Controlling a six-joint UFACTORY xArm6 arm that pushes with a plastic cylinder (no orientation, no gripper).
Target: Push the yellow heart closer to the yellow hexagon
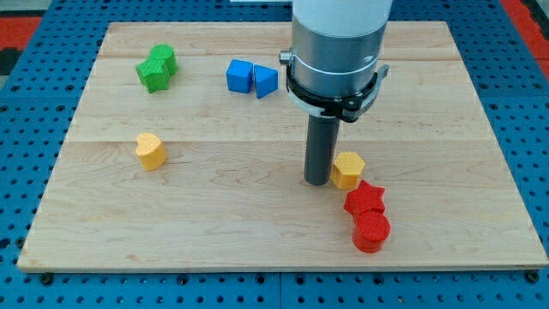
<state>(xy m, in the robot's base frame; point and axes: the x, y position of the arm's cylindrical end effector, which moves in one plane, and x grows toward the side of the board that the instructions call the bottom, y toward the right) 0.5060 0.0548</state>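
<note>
While the arm hangs over the wooden surface (257, 240), my tip (317, 182) rests just to the view's left of the yellow hexagon (348, 169), close beside or touching it. No claw shows, only the rod. Well apart, at the view's left, sits the yellow heart (151, 150). Below the hexagon lie a red star (365, 199) and a red cylinder (371, 232), touching. Toward the view's top sit two green blocks (157, 69) and two blue blocks (251, 77).
</note>
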